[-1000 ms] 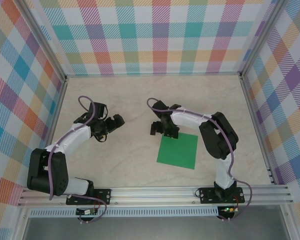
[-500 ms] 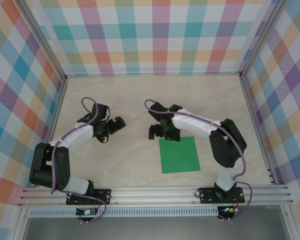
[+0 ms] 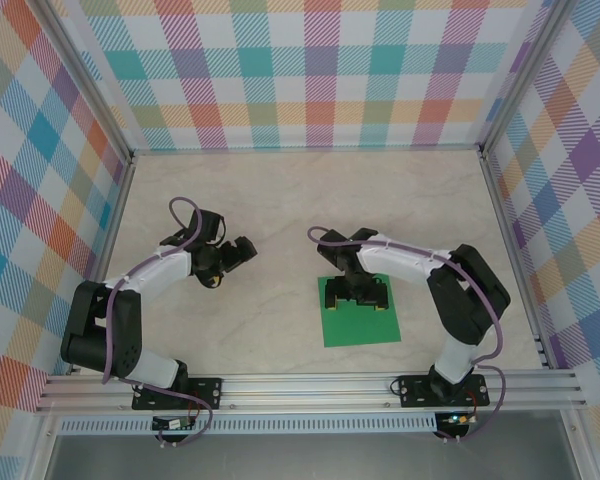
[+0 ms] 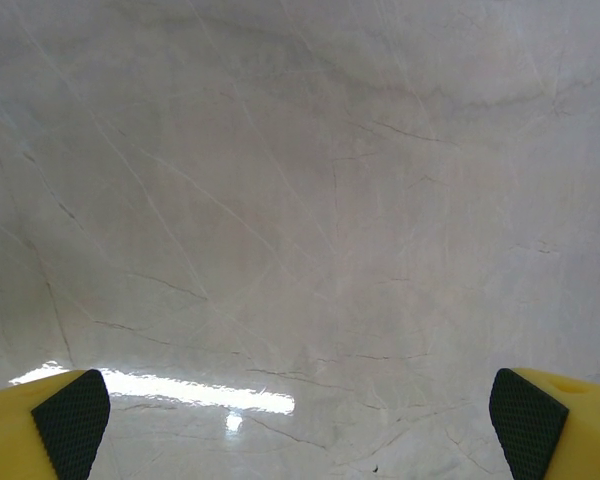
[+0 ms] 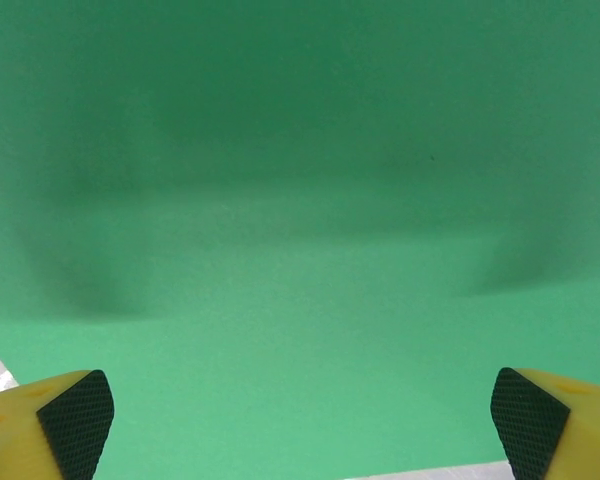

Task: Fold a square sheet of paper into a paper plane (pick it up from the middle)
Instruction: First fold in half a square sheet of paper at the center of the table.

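Note:
The square sheet of paper (image 3: 361,322) is bright green and lies flat on the table, right of centre near the front. My right gripper (image 3: 356,300) hovers over its far half, jaws wide open and pointing down. In the right wrist view the green sheet (image 5: 300,250) spreads under the gripper (image 5: 302,420), with nothing between the black-padded yellow fingertips (image 5: 75,412). My left gripper (image 3: 242,249) is open over bare table to the left of the sheet; in the left wrist view its gripper (image 4: 300,420) has only marbled surface beneath it.
The marbled table (image 3: 280,200) is enclosed by checked walls on three sides, with an aluminium rail (image 3: 310,385) along the front. A strip of table shows past the sheet's edge (image 5: 430,472) in the right wrist view.
My right gripper has moved from beyond the sheet's far left corner to above the sheet, toward the front. The sheet has turned slightly, squaring up. The left gripper crept a little right.

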Motion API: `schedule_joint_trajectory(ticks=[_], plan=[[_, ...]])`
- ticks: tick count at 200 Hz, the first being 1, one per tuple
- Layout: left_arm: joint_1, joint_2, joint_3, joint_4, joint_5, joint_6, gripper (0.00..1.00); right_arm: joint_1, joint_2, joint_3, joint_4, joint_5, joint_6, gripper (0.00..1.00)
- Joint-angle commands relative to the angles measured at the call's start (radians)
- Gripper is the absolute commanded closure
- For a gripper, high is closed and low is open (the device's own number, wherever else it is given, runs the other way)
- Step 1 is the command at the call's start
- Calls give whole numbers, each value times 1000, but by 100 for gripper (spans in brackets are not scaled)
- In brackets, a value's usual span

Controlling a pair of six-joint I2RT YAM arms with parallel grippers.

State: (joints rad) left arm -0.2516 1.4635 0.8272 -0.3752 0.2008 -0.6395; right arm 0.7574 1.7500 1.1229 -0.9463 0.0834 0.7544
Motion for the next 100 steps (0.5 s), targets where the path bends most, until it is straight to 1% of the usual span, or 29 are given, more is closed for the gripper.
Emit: schedule_joint_trajectory(ticks=[1,47,100], plan=[[-16,5,3,-3,3,-11,0,-13,36,-22,40,-43,-16,0],[-25,8,9,-13,-9,-15,0,-27,80,-84,108,-64,-27,1],[-40,22,22,-24,-22,-19,0,-27,145,-135,157,-59,-29,7]])
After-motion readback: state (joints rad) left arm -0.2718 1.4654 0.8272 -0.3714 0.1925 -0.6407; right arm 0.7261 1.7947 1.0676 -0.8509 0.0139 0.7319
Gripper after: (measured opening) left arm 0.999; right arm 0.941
